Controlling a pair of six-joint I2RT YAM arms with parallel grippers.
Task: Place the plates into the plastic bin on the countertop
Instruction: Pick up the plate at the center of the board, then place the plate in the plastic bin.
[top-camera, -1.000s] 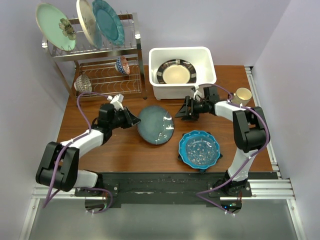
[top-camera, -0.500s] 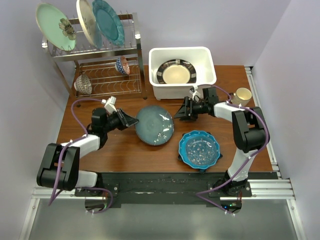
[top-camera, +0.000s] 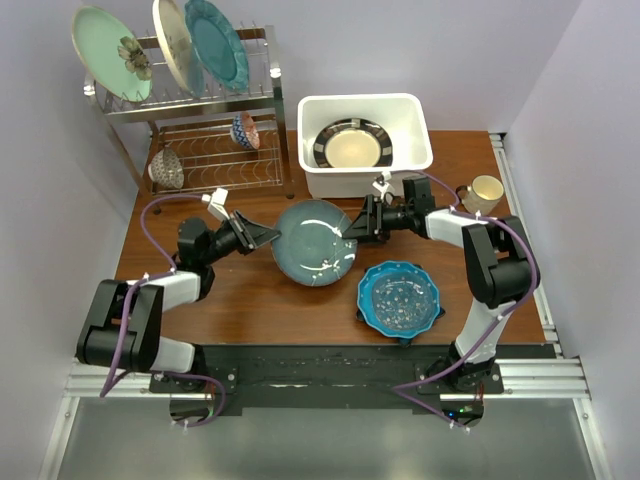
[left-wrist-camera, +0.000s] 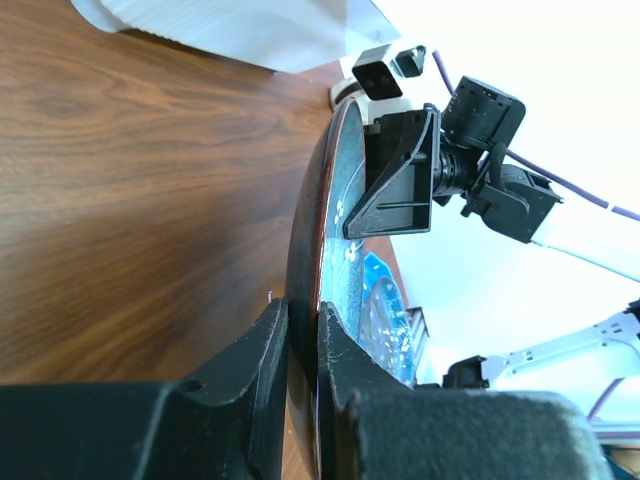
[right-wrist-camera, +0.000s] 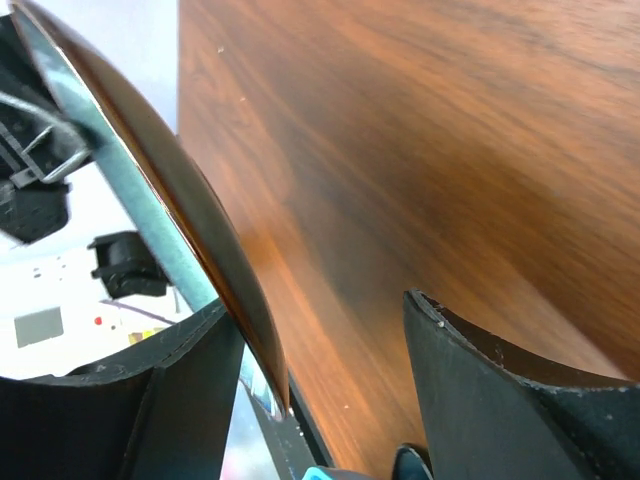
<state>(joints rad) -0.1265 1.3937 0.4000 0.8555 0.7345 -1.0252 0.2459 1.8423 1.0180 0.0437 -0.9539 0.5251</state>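
Stretched further left before the plastic bin (top-camera: 350, 184), my right gripper (top-camera: 352, 226), unclenched, straddles the blue-grey plate (top-camera: 315, 243) my left gripper (top-camera: 271, 237) pinches.

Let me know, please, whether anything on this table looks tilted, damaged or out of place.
Only the blue-grey plate at mid-table: it hangs tilted above the countertop instead of lying flat, the left gripper's fingers pinching one rim while the right gripper's open fingers straddle the opposite rim. Nothing looks spilled or broken.
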